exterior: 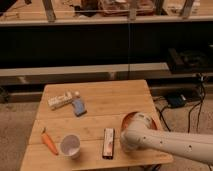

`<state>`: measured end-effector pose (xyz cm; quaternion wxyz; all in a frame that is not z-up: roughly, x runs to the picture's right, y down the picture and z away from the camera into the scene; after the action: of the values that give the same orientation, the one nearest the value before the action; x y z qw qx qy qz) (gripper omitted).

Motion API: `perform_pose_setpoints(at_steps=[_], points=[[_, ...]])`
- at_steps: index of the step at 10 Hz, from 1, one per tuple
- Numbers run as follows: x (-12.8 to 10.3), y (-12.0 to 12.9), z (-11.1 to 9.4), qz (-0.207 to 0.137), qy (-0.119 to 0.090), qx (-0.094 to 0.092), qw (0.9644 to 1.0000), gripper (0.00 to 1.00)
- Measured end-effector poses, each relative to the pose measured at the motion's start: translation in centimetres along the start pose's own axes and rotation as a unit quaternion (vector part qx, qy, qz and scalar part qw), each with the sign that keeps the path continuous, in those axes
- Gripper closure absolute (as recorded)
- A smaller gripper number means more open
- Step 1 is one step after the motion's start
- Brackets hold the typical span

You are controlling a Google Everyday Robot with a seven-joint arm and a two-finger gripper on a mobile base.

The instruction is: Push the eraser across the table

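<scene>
The eraser (108, 143), a long narrow black block with a pale reddish strip on top, lies near the front edge of the light wooden table (107, 95), its length running front to back. My white arm reaches in from the right. Its gripper (125, 144) hangs at the arm's end just right of the eraser, close to it. I cannot tell whether it touches the eraser.
A white cup (70, 146) stands left of the eraser, with a carrot (49, 142) further left. A small blue block (78, 106) and a white oblong box (61, 100) lie at the back left. An orange-rimmed bowl (131, 118) sits partly hidden behind my arm. Cables (192, 107) lie on the floor to the right.
</scene>
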<state>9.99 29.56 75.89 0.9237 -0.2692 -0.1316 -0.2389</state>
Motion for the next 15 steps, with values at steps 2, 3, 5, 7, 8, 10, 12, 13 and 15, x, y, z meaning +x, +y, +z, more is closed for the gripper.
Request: perform_pose_setpoints(at_steps=[2,3,5,7,8,10,12,13,15], points=[[0.0,0.0,0.1,-0.002,0.000,0.000,1.0000,0.95],[-0.4,-0.2,0.3,-0.005,0.000,0.000,1.0000,0.95],[-0.4,-0.9,0.4,-0.006,-0.001,0.002,1.0000,0.95],[-0.3,-1.7,0.6,-0.014,-0.001,0.003,0.9999,0.95],[-0.1,-1.8,0.7,-0.016,0.000,0.003,0.9999,0.95],[-0.4,-1.9,0.8,-0.021,-0.001,0.002,0.9998,0.95],[-0.5,-2.5,0.9,-0.019,-0.002,0.003,0.9998,0.95],[-0.4,-3.1,1.0,-0.021,-0.001,0.004,0.9998,0.95],[-0.9,-3.1,1.2,-0.027,-0.003,0.003,0.9996,0.95]])
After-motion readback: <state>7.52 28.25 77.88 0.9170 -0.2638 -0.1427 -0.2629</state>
